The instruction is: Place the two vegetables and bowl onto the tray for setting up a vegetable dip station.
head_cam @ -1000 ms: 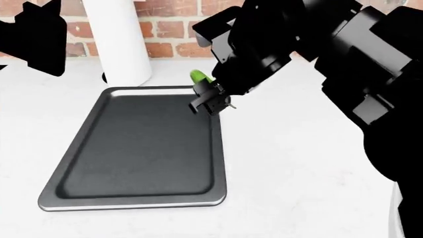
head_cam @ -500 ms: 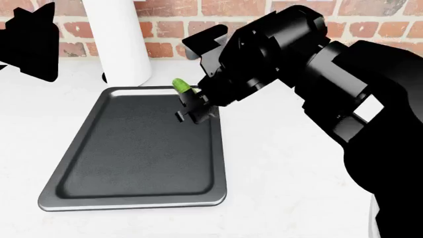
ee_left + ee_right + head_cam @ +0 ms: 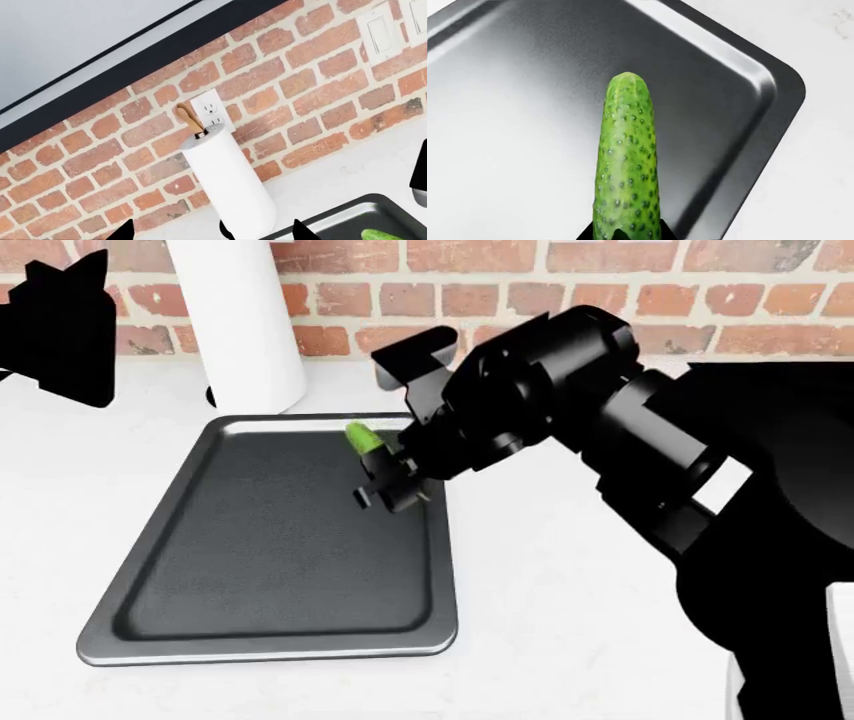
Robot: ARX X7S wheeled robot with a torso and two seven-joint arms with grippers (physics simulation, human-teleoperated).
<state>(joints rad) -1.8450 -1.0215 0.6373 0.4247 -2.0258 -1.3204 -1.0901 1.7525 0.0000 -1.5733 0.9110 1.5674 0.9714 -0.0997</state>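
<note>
Since a second ago, the right gripper point(image 3: 386, 483) has lowered the cucumber point(image 3: 363, 438) over the tray point(image 3: 200, 570)'s 1 o'clock corner. Its jaws clamp the cucumber's lower end. Whether the left gripper point(image 3: 60, 325), up at 10 o'clock, is wide or narrow cannot be told.

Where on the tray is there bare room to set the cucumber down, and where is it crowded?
The tray floor is bare from its near rim up to the far rim; nothing lies on it. It is crowded only at the far right corner, where the right pincer holds the cucumber above the floor. Behind the far left corner stands the paper towel roll.
</note>
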